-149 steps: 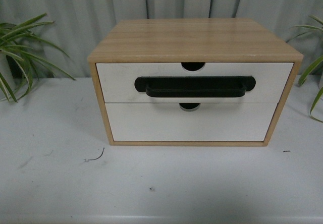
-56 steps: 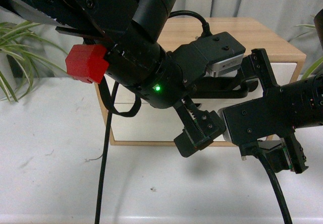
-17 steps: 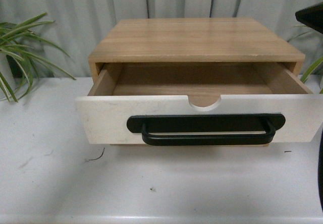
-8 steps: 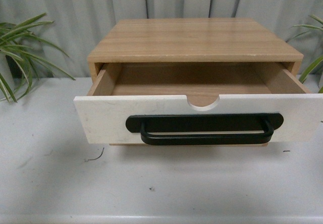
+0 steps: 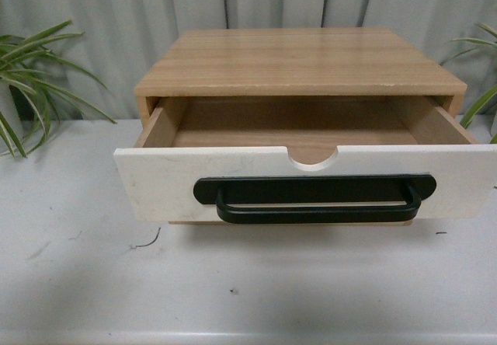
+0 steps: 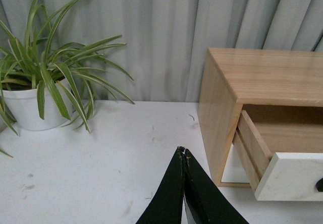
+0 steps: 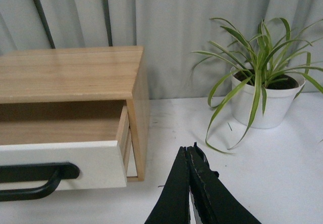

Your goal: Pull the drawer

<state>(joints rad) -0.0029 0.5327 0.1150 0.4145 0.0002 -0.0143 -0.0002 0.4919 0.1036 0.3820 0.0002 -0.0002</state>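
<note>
Progress, judging task as good as done.
- Left gripper (image 6: 183,156) hanging off cabinet's (image 5: 299,61) left flank, fingers pressing together, gripping nothing.
- Drawer (image 5: 155,183) standing well out of cabinet at table (image 5: 233,283) centre, white front jutting toward camera, black bar handle (image 5: 314,197) sitting free.
- Right gripper (image 7: 187,153) idling off right flank, tips closed, empty.
- Nothing seeming left to do.

Change:
- Drawer earlier sitting flush shut.
- Both arms then crowding front.
- Now neither arm showing in front view.
- Drawer not shifting over last half second.

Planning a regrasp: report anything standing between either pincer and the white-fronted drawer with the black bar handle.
Nothing visible does: only white tabletop separates the left pincer, the right pincer and the open white-fronted wooden drawer.
</note>
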